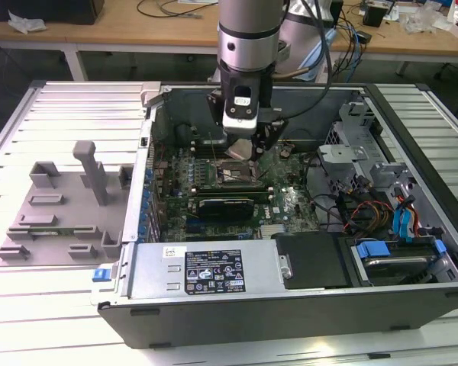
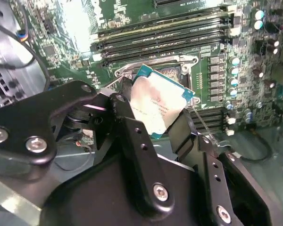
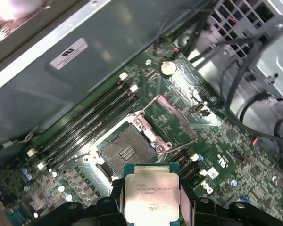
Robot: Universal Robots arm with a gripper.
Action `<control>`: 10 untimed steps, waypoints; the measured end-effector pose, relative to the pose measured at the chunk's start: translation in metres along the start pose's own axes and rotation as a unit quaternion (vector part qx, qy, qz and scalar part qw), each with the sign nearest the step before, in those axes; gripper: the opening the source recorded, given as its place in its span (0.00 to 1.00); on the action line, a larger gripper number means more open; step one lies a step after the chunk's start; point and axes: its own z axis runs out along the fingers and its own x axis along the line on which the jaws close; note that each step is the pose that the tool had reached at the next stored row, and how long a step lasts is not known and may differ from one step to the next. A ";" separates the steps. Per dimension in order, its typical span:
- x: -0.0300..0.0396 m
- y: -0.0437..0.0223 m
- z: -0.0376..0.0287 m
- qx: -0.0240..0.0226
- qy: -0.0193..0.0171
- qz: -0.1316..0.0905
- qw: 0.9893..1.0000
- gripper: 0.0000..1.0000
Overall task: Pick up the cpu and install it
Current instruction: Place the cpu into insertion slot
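The cpu [image 3: 152, 196] is a flat square chip with a silvery top and a teal-green rim. My gripper [image 3: 152, 200] is shut on it, black fingers [image 2: 132, 127] pressing its two opposite edges. In the second wrist view the cpu [image 2: 158, 104] hangs tilted just above the motherboard. The open socket [image 3: 126, 151] lies directly beyond the chip, its metal load frame [image 3: 172, 121] swung up beside it. In the exterior view my gripper [image 1: 248, 149] hovers inside the computer case, over the socket [image 1: 230, 174] in the middle of the green board.
The open computer case [image 1: 290, 290] lies on a slatted metal table. Memory slots [image 3: 85, 122] run beside the socket. Cable bundles [image 1: 366, 210] and drive bays fill the exterior view's right. A grey plastic fixture [image 1: 61, 206] sits on the exterior view's left.
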 end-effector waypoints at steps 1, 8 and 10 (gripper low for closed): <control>0.0000 0.0000 0.0001 0.001 -0.001 0.017 1.000 0.55; 0.0000 0.0000 0.0002 0.002 -0.003 0.051 0.999 0.55; 0.0000 0.0000 0.0005 0.003 -0.006 0.099 0.995 0.55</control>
